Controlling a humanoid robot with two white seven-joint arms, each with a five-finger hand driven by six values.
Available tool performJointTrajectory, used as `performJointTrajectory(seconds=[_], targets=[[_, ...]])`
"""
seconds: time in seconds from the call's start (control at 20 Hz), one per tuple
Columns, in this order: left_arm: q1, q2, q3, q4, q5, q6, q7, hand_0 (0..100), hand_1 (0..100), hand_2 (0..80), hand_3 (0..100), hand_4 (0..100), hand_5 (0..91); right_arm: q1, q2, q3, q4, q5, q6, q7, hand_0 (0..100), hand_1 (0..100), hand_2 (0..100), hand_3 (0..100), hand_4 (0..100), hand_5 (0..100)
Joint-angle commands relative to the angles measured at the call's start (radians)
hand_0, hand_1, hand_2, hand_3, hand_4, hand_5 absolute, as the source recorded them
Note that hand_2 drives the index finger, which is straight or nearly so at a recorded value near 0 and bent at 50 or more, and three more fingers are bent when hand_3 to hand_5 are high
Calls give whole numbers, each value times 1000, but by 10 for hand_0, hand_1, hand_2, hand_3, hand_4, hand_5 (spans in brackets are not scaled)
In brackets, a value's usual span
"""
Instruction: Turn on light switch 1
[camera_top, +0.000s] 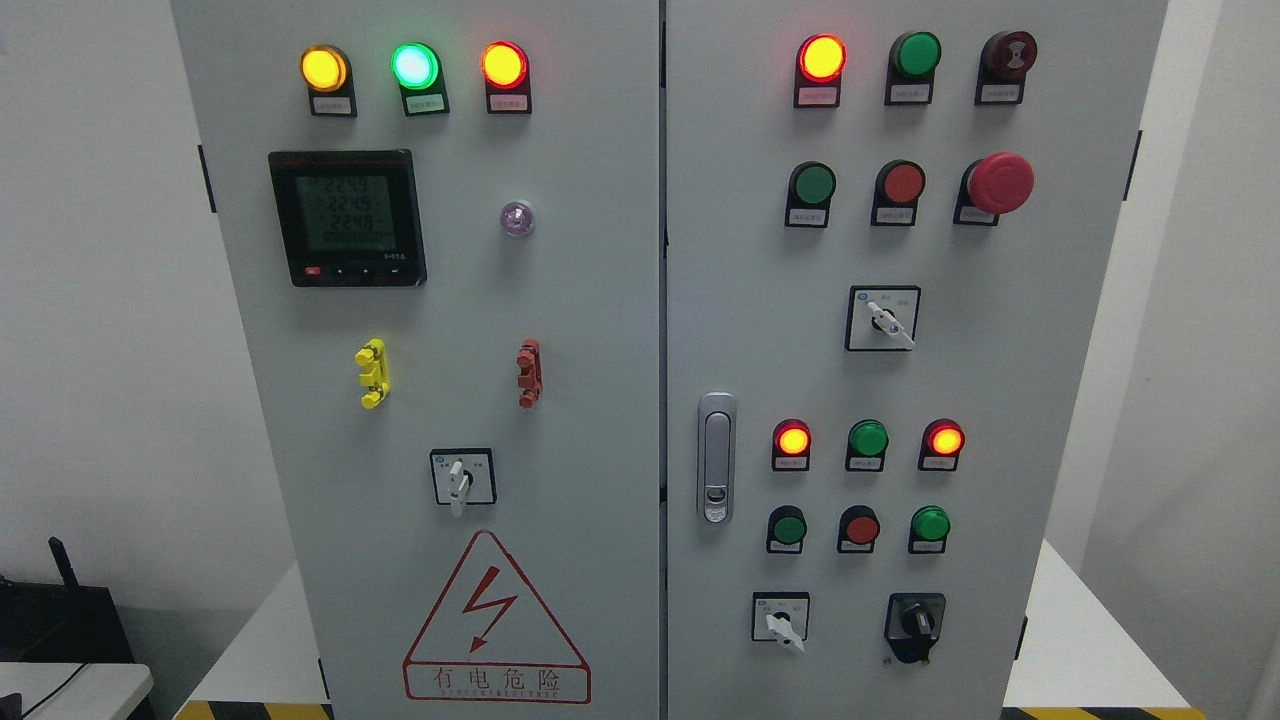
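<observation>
A grey electrical cabinet (600, 300) with two doors fills the head view. On the left door, yellow (323, 68), green (414, 66) and red (503, 64) lamps glow along the top, with a digital meter (346, 217) below and a white rotary switch (460, 478) lower down. The right door carries lit red lamps (821, 57), green (813, 184) and red (902, 183) push buttons, a red mushroom stop button (998, 183) and rotary switches (882, 318). Which control is light switch 1 I cannot tell. Neither hand shows.
A metal door latch (715, 457) sits on the right door's left edge. Yellow (371, 373) and red (528, 372) clips stick out of the left door. A red lightning warning triangle (495, 620) marks the bottom. A black device (60, 615) stands at the lower left.
</observation>
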Motion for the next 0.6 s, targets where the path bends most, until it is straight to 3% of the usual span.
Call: performJointTrajectory(seconds=[0.0,0.4,0.55], targets=[[-53,10,49,-284,37,-1,-55,315,24,286,505,615,316,0,-1,17,0,-25,0,0,120,389,0,0,0,0],[-62,27,-11,-375,204,-1,-172,233,109,364,565,661,434,0,1,17,0,-25,0,0,120,389,0,0,0,0],[-61,31,-57,-411,221,-1,-185,217,146,375,576,669,462,0,-1,17,0,-25,0,0,120,389,0,0,0,0]])
